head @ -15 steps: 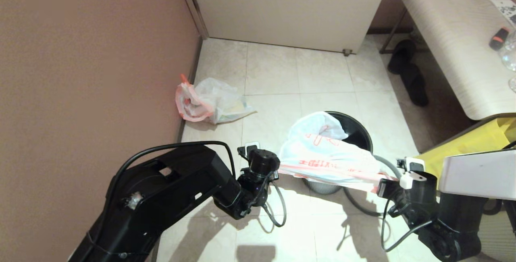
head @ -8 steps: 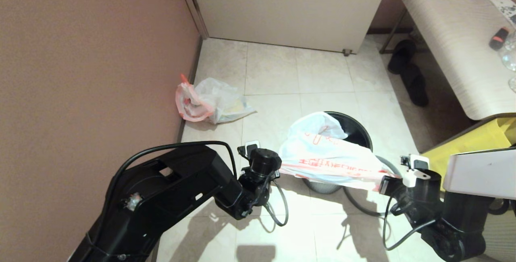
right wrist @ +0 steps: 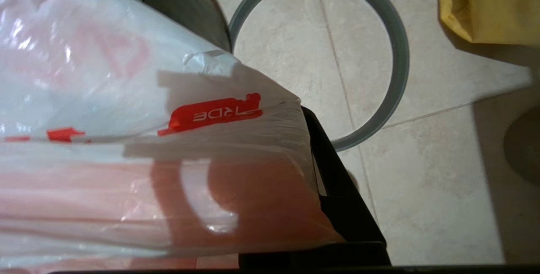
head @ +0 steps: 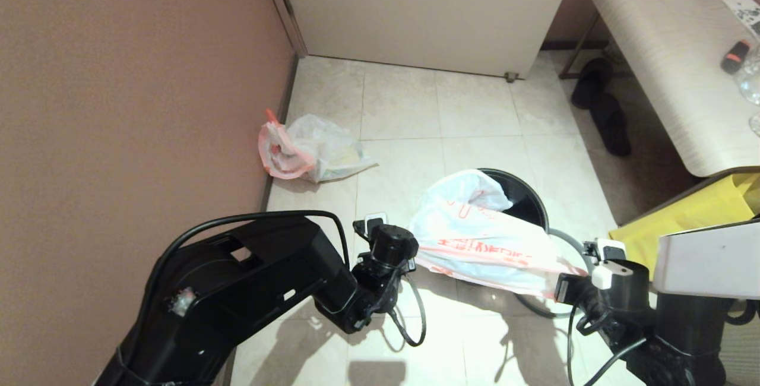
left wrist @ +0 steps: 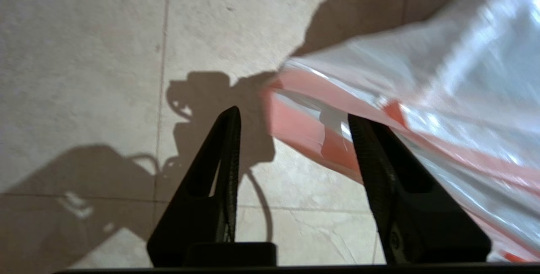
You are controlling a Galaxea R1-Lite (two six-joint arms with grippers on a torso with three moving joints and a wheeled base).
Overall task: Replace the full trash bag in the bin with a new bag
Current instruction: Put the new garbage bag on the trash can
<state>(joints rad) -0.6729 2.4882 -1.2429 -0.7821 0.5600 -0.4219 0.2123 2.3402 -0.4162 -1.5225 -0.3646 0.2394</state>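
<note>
light: bright, hard floor [head: 404,107] shadows | blur: new bag [left wrist: 443,80] | glare: plastic

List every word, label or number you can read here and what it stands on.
"RDE", seen mirrored through the plastic, with a letter before it unclear: red tab on the new bag.
Red characters on the new bag in the head view: too small to read.
Nothing else readable.

L claw [left wrist: 291,139] low, fingers spread apart; R claw [head: 564,287] low on right, clamped tight.
</note>
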